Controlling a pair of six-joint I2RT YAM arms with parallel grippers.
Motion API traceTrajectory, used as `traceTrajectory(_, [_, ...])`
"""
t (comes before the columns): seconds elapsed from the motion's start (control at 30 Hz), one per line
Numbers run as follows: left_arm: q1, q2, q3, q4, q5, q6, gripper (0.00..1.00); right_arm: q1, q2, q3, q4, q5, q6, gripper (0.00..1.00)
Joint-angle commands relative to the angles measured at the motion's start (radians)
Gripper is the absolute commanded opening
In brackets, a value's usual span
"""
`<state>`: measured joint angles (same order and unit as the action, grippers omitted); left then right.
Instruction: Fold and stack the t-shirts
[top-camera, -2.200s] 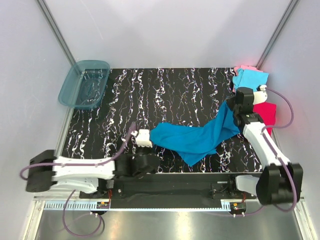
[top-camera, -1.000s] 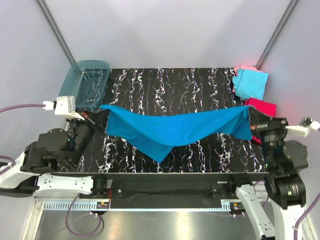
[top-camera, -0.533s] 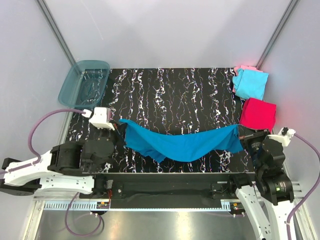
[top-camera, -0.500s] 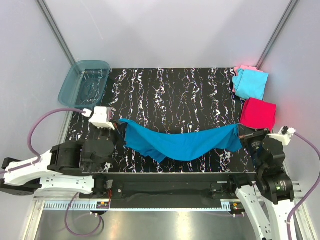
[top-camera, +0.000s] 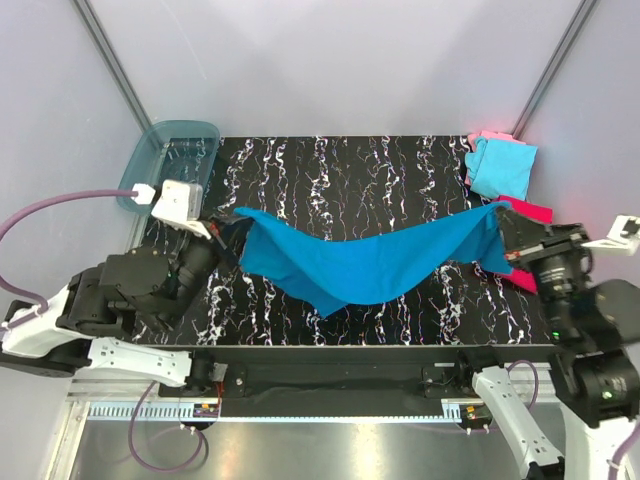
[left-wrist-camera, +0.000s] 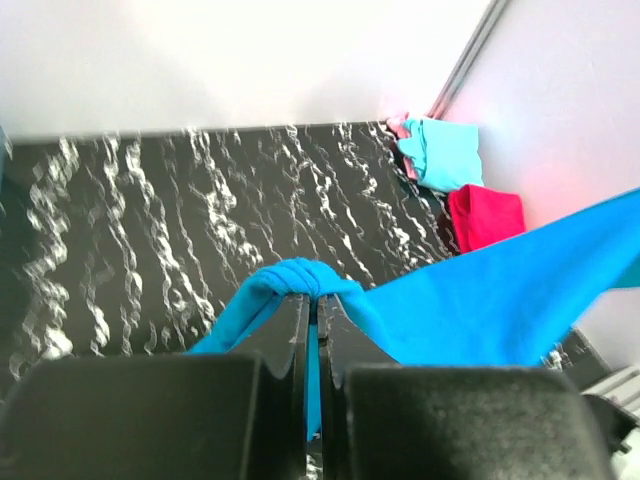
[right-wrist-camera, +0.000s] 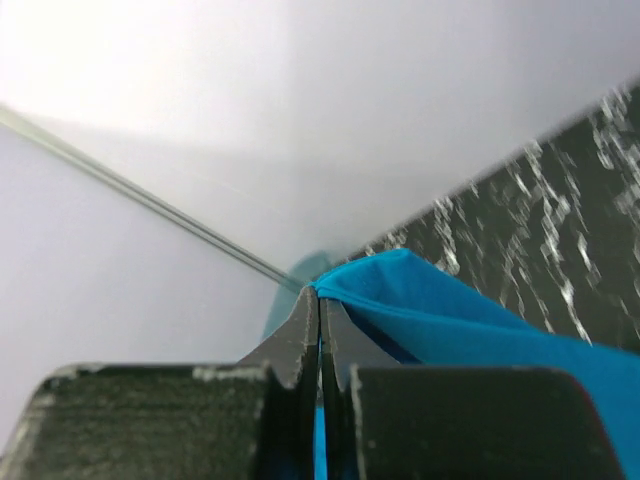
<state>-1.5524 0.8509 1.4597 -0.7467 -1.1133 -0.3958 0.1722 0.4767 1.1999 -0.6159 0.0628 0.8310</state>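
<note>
Teal-blue t-shirt (top-camera: 370, 265) hangs taut above the counter (top-camera: 350, 180). Left tool (left-wrist-camera: 312, 298) clenched on its 9 o'clock corner, right tool (right-wrist-camera: 318, 296) on the 3 o'clock corner. Lower both evenly so it lands flat.

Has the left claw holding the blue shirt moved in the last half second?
Yes. The left gripper has moved back and left, nearer the teal tub, with the blue shirt.

Tabletop (top-camera: 380, 170) was black with white marbled veining. Plain pale grey walls (top-camera: 330, 60) enclosed it on three sides; slanted metal posts (top-camera: 110, 60) ran up both back corners. Brushed-metal ledge (top-camera: 330, 452) lay along the near edge. Light was even and diffuse.
</note>
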Motion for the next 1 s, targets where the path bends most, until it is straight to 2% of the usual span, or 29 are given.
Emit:
traceTrajectory(0.0, [-0.020,0.083,0.138,0.161,0.007,0.269,0.00,0.006,0.057,0.178,0.070,-0.060,-0.131,0.00])
traceTrajectory(0.1, [-0.081,0.186,0.318,0.204,-0.035,0.490,0.00,0.006,0.117,0.295,0.045,-0.095,-0.170,0.00])
traceTrajectory(0.13, [-0.106,0.216,0.420,0.211,-0.058,0.536,0.00,0.004,0.128,0.320,0.044,-0.100,-0.174,0.00])
traceTrajectory(0.2, [-0.153,0.305,0.509,0.250,-0.109,0.633,0.00,0.007,0.160,0.395,0.031,-0.118,-0.181,0.00])
traceTrajectory(0.27, [-0.228,0.362,0.580,0.312,-0.181,0.762,0.00,0.004,0.184,0.441,0.012,-0.148,-0.187,0.00])
traceTrajectory(0.37, [-0.316,0.360,0.529,0.415,-0.256,0.834,0.00,0.006,0.185,0.498,-0.024,-0.162,-0.178,0.00])
traceTrajectory(0.43, [-0.366,0.326,0.441,0.478,-0.328,0.818,0.00,0.004,0.159,0.475,-0.031,-0.155,-0.152,0.00])
traceTrajectory(0.47, [-0.382,0.276,0.319,0.565,-0.357,0.807,0.00,0.006,0.125,0.458,-0.041,-0.140,-0.145,0.00])
traceTrajectory(0.53, [-0.420,0.216,0.172,0.679,-0.446,0.776,0.00,0.006,0.088,0.386,-0.056,-0.118,-0.115,0.00])
traceTrajectory(0.57, [-0.428,0.154,0.024,0.781,-0.476,0.763,0.00,0.006,0.050,0.356,-0.068,-0.104,-0.090,0.00])
traceTrajectory(0.6, [-0.434,0.130,-0.040,0.805,-0.509,0.738,0.00,0.007,0.033,0.293,-0.074,-0.100,-0.078,0.00])
traceTrajectory(0.67, [-0.442,0.073,-0.186,0.802,-0.604,0.623,0.00,0.012,-0.013,0.227,-0.084,-0.086,-0.063,0.00])
traceTrajectory(0.77, [-0.440,-0.005,-0.313,0.806,-0.605,0.545,0.00,0.015,-0.046,0.094,-0.073,-0.043,-0.049,0.00])
traceTrajectory(0.83, [-0.422,-0.044,-0.335,0.762,-0.605,0.455,0.00,0.015,-0.047,0.008,-0.050,-0.025,-0.052,0.00])
traceTrajectory(0.87, [-0.405,-0.067,-0.326,0.625,-0.603,0.399,0.00,0.015,-0.041,-0.019,-0.023,-0.008,-0.049,0.00])
traceTrajectory(0.9, [-0.361,-0.075,-0.315,0.556,-0.599,0.291,0.00,0.015,-0.035,-0.067,-0.009,0.000,-0.043,0.00])
traceTrajectory(0.97, [-0.299,-0.091,-0.299,0.424,-0.553,0.235,0.00,0.015,-0.004,-0.114,0.043,0.028,-0.036,0.00])
